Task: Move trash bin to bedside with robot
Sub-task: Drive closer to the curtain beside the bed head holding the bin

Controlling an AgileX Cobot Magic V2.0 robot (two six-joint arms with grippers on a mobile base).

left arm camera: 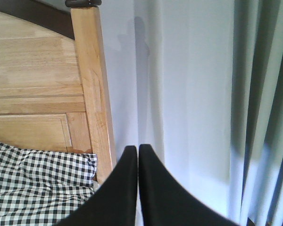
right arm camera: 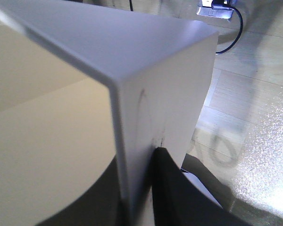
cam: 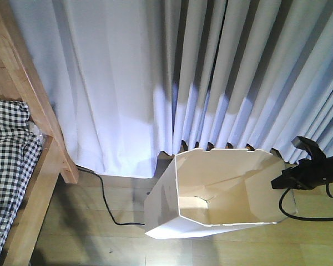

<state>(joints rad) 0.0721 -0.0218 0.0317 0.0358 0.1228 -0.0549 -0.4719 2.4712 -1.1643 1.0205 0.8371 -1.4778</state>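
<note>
Trash bin [cam: 222, 177]: seen on the wooden floor [cam: 94, 233] just before the white curtain [cam: 127, 83], right of the bed frame [cam: 41, 177] and well apart from it; the bedside is not yet reached.
Right gripper [cam: 282, 182]: clamped on the bin's right rim, the thin wall pinched so the bin can be dragged.
Left gripper [left arm camera: 138, 153]: fingers pressed together on nothing, held near the bedpost, judged parked clear.
Black cable [cam: 105, 205]: laid between bed and bin; a likely snag.
</note>
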